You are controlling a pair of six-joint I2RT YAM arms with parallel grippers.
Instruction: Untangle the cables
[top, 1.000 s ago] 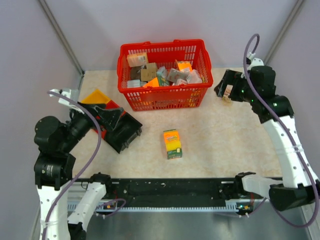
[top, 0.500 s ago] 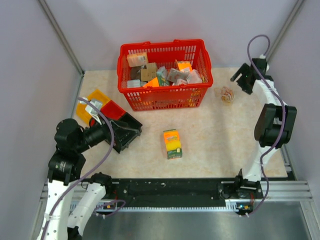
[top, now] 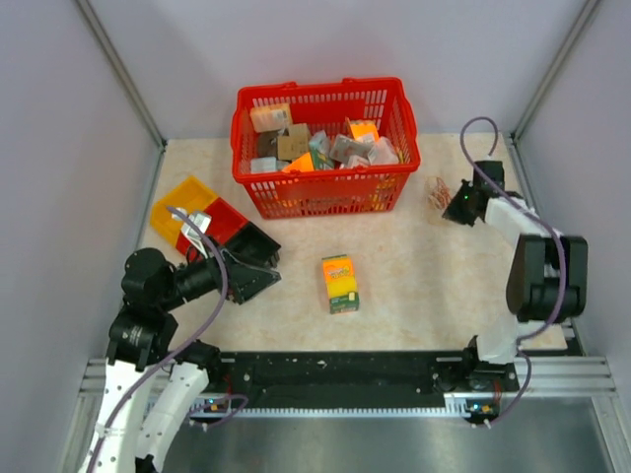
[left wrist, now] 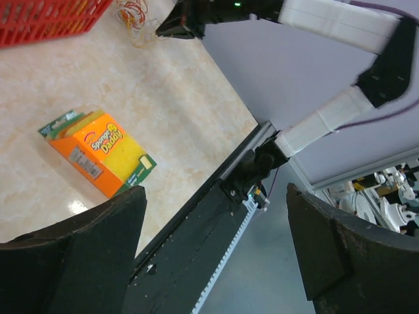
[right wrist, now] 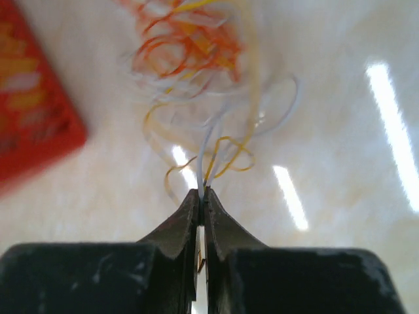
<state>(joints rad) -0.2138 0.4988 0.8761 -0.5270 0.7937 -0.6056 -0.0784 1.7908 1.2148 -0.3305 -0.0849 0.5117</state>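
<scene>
the cables (right wrist: 194, 62) are a loose snarl of thin orange, yellow and white wires lying on the pale surface (top: 424, 266). they sit in the upper right of the overhead frame, just to the right of the red basket (top: 325, 193) and apart from it. in the right wrist view the tangle fills the upper middle of the frame. a few strands, white and yellow among them, run down out of it into the right hand (right wrist: 201, 193).

that hand is closed, its two fingers pressed together with those strands pinched at the very tip. the bulk of the loops lies just beyond the tips, not between them. gripping only a few wires at the edge looks deliberate: it gives one line to draw on while the rest of the bundle rests on the surface, so a pull could open the loops rather than lift the whole knot. whether the pinched strands are free ends i cannot tell.

the left hand (left wrist: 216, 196) is at the lower left of the overhead frame, wide open, holding nothing, and well apart from the cables. its camera looks across the sponge box (left wrist: 98, 154) toward them. it seems to be waiting, perhaps to take a second strand.
</scene>
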